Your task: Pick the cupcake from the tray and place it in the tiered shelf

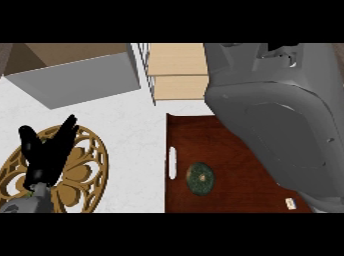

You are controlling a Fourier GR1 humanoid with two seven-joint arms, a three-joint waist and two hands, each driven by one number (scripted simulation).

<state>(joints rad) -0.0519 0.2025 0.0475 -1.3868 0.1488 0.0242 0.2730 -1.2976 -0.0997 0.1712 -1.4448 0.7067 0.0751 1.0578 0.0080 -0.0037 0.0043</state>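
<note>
At the counter, the right forearm reaches up over the tray toward the tiered shelf.

The grey right forearm fills the right side of the head view and runs past the upper edge, so its robot hand is not in view and what it may hold cannot be told. The cupcake cannot be seen anywhere; the dark red tray carries a small round green disc near its left side. The pale wooden tiered shelf stands just beyond the tray's far edge, partly behind the forearm. The left robot hand rests at lower left, fingers straight and up, holding nothing, over a round golden cut-out trivet. A grey box with a brown inside sits at upper left on the white counter.
</note>
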